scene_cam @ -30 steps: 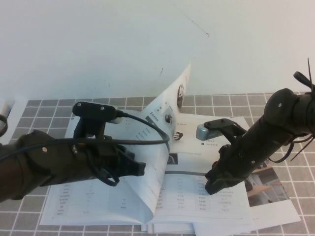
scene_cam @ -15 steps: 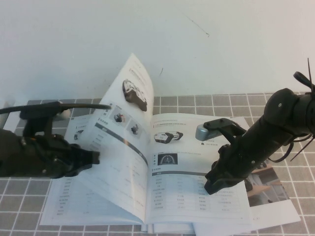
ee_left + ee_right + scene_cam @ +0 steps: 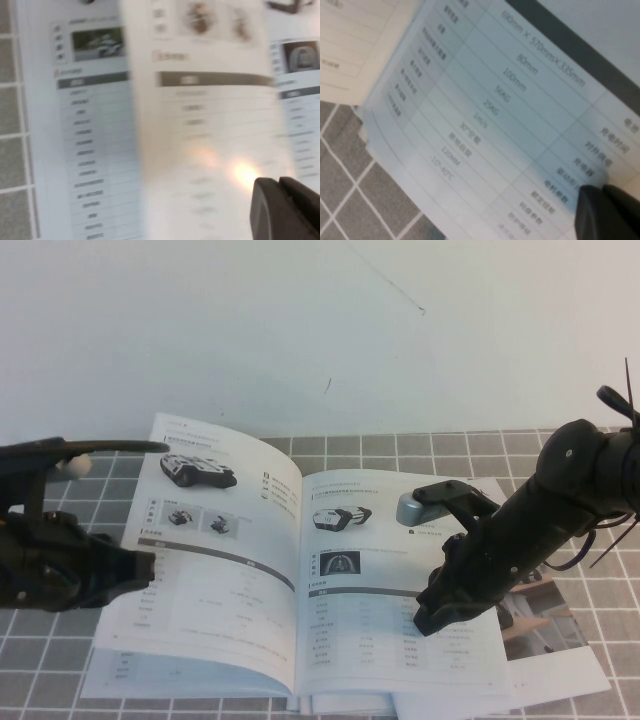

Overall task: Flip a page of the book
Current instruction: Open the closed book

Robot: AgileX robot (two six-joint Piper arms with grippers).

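Note:
The book (image 3: 400,660) lies open on the grey-tiled table. The page (image 3: 210,560), with its black rover photo, rests over the left half and is still bowed a little above the sheets beneath. My left gripper (image 3: 148,566) is at the page's outer edge, its fingers together with nothing seen between them. In the left wrist view the left gripper (image 3: 280,184) hovers over the blurred page (image 3: 200,125). My right gripper (image 3: 425,620) is shut and presses on the right-hand page. In the right wrist view the right gripper (image 3: 603,192) rests on the spec table (image 3: 510,115).
A leaflet with a colour photo (image 3: 545,615) sticks out from under the book at the right, with loose white sheets (image 3: 570,675) below it. A white wall (image 3: 300,330) rises close behind the book. Grey tiles (image 3: 40,660) show at the front left.
The page swung from upright over the spine down onto the left side. My left gripper drew back leftward to the page's outer edge. The right arm held still.

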